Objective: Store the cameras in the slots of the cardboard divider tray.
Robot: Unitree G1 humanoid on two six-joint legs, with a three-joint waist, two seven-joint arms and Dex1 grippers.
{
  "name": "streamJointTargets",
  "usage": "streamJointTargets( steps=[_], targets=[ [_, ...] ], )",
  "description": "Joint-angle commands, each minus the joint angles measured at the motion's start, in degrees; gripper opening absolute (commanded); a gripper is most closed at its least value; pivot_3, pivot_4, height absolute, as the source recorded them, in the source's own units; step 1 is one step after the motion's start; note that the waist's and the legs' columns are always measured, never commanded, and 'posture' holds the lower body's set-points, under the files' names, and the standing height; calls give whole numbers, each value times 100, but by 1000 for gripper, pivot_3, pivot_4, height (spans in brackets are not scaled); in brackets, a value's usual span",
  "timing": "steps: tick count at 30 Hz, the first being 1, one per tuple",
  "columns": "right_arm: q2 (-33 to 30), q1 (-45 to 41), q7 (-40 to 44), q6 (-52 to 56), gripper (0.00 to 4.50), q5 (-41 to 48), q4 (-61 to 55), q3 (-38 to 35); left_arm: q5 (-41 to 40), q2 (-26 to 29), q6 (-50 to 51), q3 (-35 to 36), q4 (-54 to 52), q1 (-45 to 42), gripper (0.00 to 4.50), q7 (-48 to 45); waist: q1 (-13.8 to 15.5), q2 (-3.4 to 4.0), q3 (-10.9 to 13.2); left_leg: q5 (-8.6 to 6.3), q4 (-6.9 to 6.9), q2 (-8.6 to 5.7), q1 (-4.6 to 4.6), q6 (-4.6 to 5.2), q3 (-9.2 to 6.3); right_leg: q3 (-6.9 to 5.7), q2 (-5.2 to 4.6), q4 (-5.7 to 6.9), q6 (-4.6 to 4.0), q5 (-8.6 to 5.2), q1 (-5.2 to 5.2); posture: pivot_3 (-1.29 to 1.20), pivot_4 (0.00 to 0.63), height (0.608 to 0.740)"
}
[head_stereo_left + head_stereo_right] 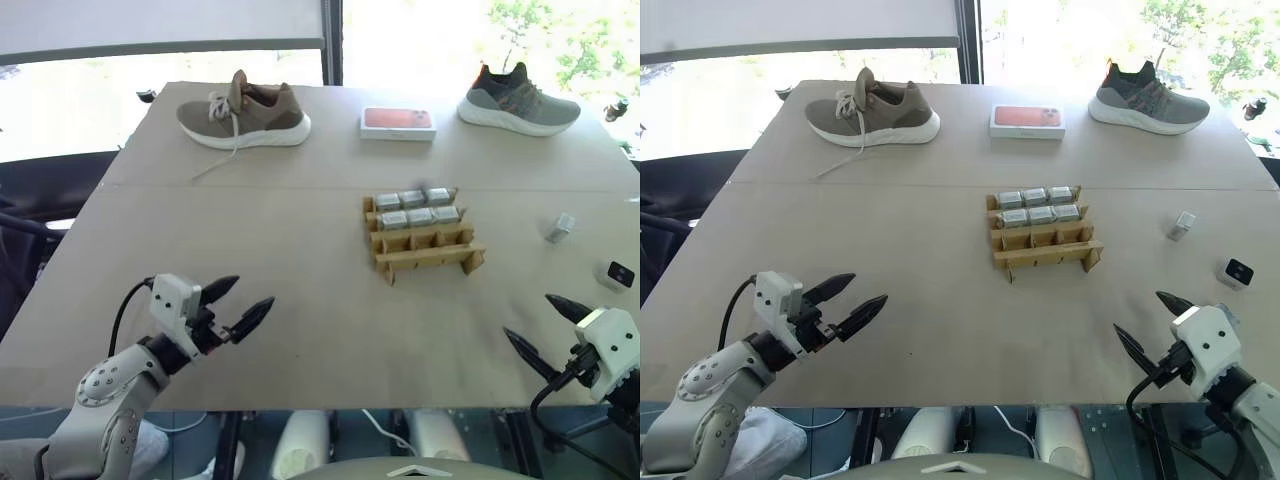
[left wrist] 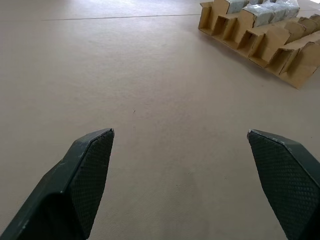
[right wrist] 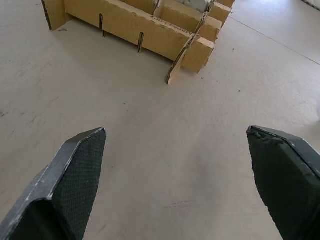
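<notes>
The cardboard divider tray (image 1: pixel 430 258) lies right of the table's middle. Several silver-grey cameras (image 1: pixel 420 216) fill its two far rows, and the near row of slots holds nothing. A loose silver camera (image 1: pixel 560 227) stands on the table to the tray's right. Another camera (image 1: pixel 619 274), white with a dark face, lies nearer the right edge. My left gripper (image 1: pixel 250 295) hovers open over the near left of the table, far from the tray. My right gripper (image 1: pixel 530 317) is open near the front right, short of the white camera. Both hold nothing.
At the table's far side stand a brown shoe (image 1: pixel 243 112) on the left, a flat white box with a red top (image 1: pixel 398 122) in the middle and a grey shoe (image 1: pixel 518 100) on the right. The table's front edge runs just below both grippers.
</notes>
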Motion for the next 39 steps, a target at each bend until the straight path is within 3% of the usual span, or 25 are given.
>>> streamJointTargets(
  steps=[1,4,10,17,25,39],
  targets=[
    [-83,-109,-214,174,4474,72,-52,-336,-221,-117,-39,67,-329,-289,4422,156,1,1,1,0,0,0,0,0,0,0,0,0,0,0,0,0,150,740],
    [-241,-466,-1034,1365,4474,-190,-150,-702,-432,-448,-95,-175,-257,-1236,4422,350,75,1,2,1,13,-5,-6,1,-10,-8,-4,2,0,1,4,0,150,740],
    [-557,-520,-1287,2835,4474,73,-296,-1455,-1564,53,671,-624,-389,-2092,4422,-1018,97,13,-14,1,14,-7,-2,1,-7,1,36,5,-2,3,11,0,150,740],
    [-1182,-641,-1135,4850,4474,696,-293,-2099,-1360,453,653,-1435,-232,-2950,4422,-2092,46,20,-14,-1,8,-10,-10,6,-1,-2,49,-8,1,1,4,0,150,740],
    [-1637,-1071,-999,5602,4474,826,57,-1732,-1260,481,566,-1659,-152,-3328,4422,-2460,-14,19,-13,-6,12,-10,-2,14,1,4,54,-7,4,0,14,0,150,740],
    [-2128,-1795,-1001,5920,4474,620,833,-918,-1301,499,493,-1423,-452,-3056,4422,-2276,-4,17,-12,-7,12,-9,-12,16,0,5,56,-26,22,11,13,0,150,740]
  ],
)
